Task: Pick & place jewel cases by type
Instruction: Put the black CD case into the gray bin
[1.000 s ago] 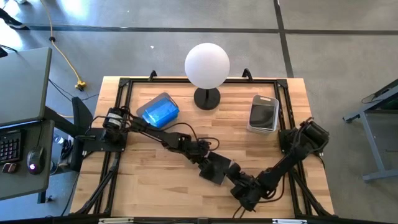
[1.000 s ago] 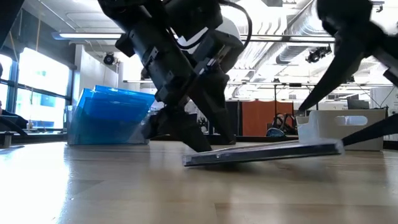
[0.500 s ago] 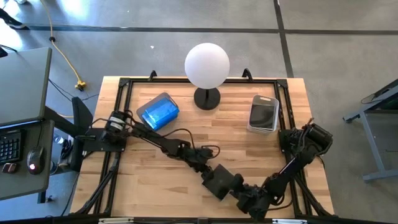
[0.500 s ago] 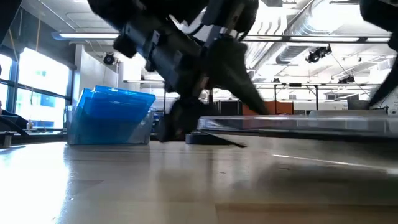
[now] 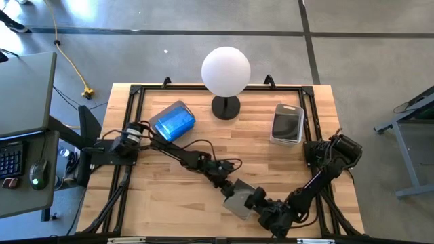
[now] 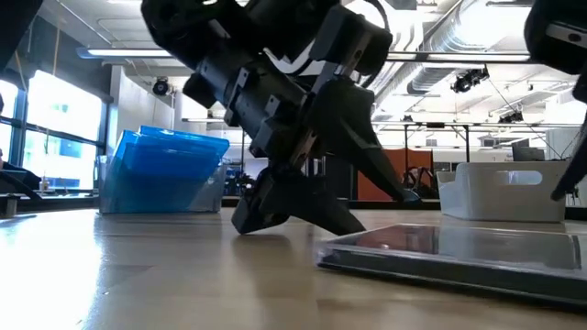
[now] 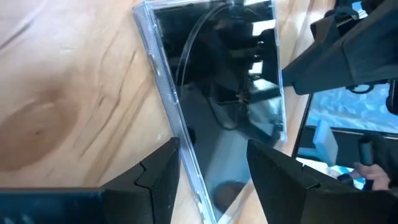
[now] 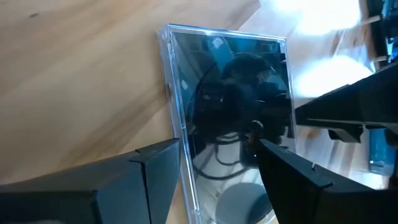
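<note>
While both grippers stand over one dark case [image 5: 239, 198], neither holds it. The left gripper [image 5: 229, 188] is part open at the case's 10 o'clock corner, and the right gripper [image 5: 260, 201] is part open at its 3 o'clock side. The case lies flat at the table's [image 5: 163, 203] 6 o'clock edge. To lift it well, I think one gripper should pinch a rim (it looks thin and slippery). The dark-case bin [image 5: 287, 125] waits at 2 o'clock, the blue cases [image 5: 173, 120] at 10.

Grey concrete floor [image 5: 366, 61], desk [image 5: 24, 129] with keyboard [image 5: 10, 157], bright windows [image 6: 55, 115]
</note>
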You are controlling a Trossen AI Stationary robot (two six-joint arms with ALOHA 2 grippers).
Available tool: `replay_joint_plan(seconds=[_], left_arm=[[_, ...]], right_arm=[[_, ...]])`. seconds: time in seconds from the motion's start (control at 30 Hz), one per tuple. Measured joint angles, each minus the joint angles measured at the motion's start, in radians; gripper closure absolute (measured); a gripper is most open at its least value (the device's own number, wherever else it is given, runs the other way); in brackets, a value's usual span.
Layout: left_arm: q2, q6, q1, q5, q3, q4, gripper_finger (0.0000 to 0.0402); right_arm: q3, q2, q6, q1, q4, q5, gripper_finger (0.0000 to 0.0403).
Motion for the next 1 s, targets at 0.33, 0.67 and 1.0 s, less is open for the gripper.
replay_joint_plan(seconds=[0.33,0.67,1.0], left_arm=[[0.008,0.085,0.023,0.017,0.048,-0.031,0.022],[0.006,0.028,0.018,0.123,0.05,-0.094,0.022],[0.018,-0.02,0.012,0.235,0.056,-0.129,0.022]], right_arm=[[-0.001,0.0,-0.052,0.001,0.003,0.004,0.0199],[-0.002,0.0,-0.164,0.002,-0.007,0.064,0.0198],[-0.004,0.0,-0.249,0.013,-0.046,0.21,0.0199]])
